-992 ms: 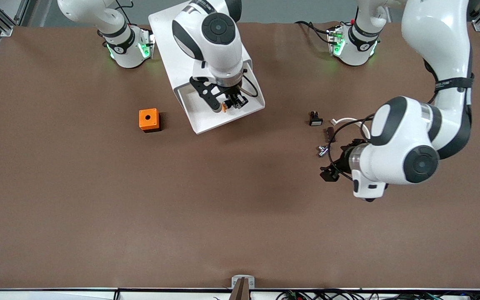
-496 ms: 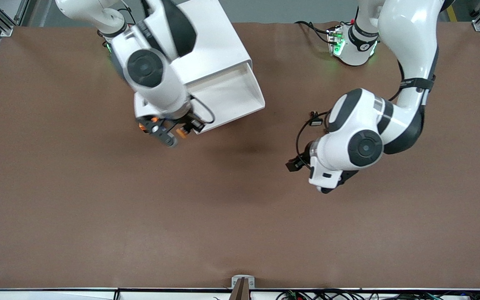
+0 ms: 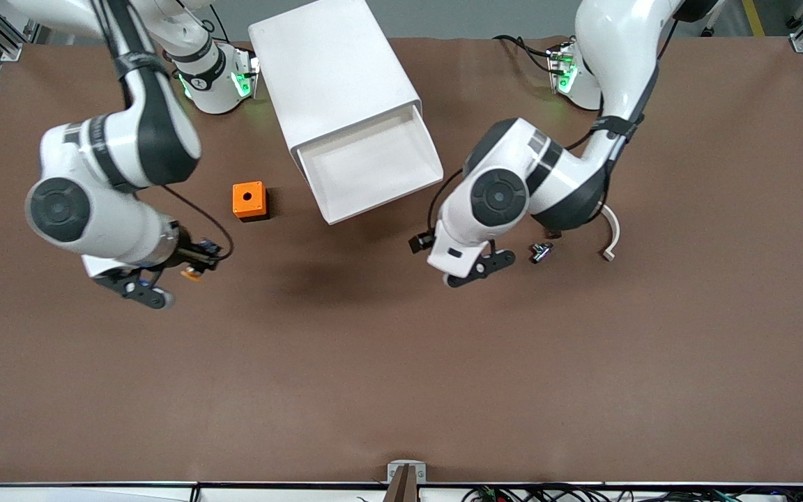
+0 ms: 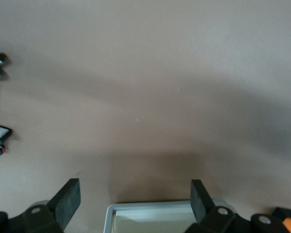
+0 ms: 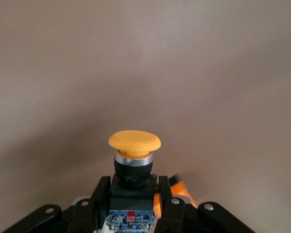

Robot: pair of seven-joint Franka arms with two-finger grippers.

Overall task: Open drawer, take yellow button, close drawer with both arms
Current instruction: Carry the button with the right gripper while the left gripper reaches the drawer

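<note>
The button is out of the drawer now: 1 second ago the right hand was down inside the tray, and it has since swung to the left of the frame, over bare worktop below the orange cube. Its fingers pinch the button's black body, yellow cap pointing outward. The left hand has travelled from the right of the frame to just below the drawer's lower right corner, fingers spread and holding nothing. The drawer stands pulled out and looks empty, so I'd say closing is what remains. Open worktop surrounds its front; the small metal part lies close to the left hand.
</note>
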